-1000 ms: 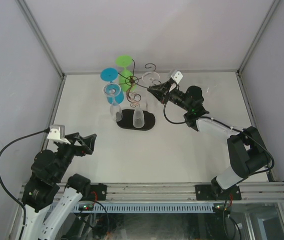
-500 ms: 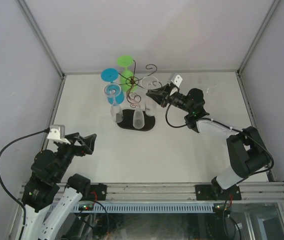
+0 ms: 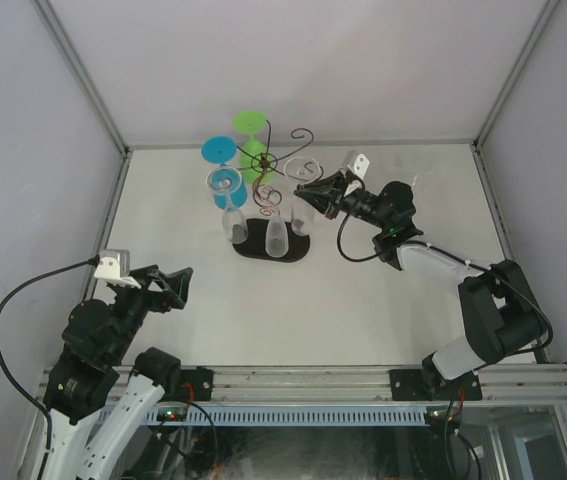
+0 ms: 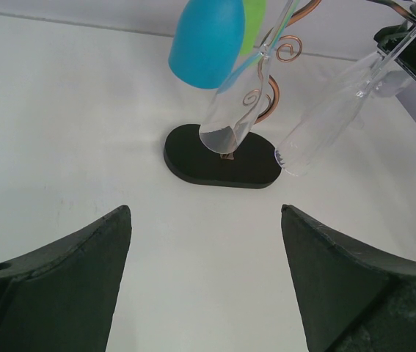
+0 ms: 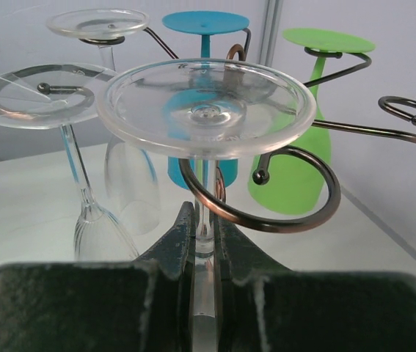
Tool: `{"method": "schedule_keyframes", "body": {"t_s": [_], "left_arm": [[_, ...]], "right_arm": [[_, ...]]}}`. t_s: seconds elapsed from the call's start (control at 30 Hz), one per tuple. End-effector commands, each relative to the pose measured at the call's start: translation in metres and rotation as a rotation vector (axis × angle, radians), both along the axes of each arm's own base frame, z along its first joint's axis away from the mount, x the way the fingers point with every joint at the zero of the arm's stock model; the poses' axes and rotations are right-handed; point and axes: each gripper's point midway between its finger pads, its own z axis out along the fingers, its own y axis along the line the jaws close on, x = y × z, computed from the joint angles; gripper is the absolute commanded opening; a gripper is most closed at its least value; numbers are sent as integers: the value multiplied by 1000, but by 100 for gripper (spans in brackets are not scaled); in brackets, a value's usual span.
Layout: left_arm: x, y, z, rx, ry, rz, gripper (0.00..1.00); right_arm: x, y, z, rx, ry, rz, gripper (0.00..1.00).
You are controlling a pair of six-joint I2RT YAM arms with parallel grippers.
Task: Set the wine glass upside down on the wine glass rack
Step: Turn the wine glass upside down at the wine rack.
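One clear wine glass (image 5: 206, 110) inverted, foot up, stem inside a curled arm of the wine glass rack (image 3: 251, 247), far centre of table (image 3: 383, 300) | right gripper (image 5: 204, 233) clamped on its stem | left gripper (image 4: 204, 220) jaws wide, empty, near left, well apart from rack

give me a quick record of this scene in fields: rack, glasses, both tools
rack: wire stand with curled arms, upright on a black oval base
hanging upside down: blue glass, green glass, two clear glasses
held glass: clear, upside down, stem inside a curled arm, foot above the curl
right tool: shut on the held glass's stem
left tool: open, empty, well short of the rack
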Motion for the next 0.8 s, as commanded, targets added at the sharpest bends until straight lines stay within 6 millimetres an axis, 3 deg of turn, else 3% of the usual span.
{"method": "schedule_keyframes", "body": {"t_s": [0.0,0.77], "left_arm": [[7,-1,-2,13,-1,6,86],[7,-2,-1,11,-4,3,86]], "right_arm": [[-5,-14,39,65,-109,-54,0],[2,-45,46,92,-123,-210,0]]}}
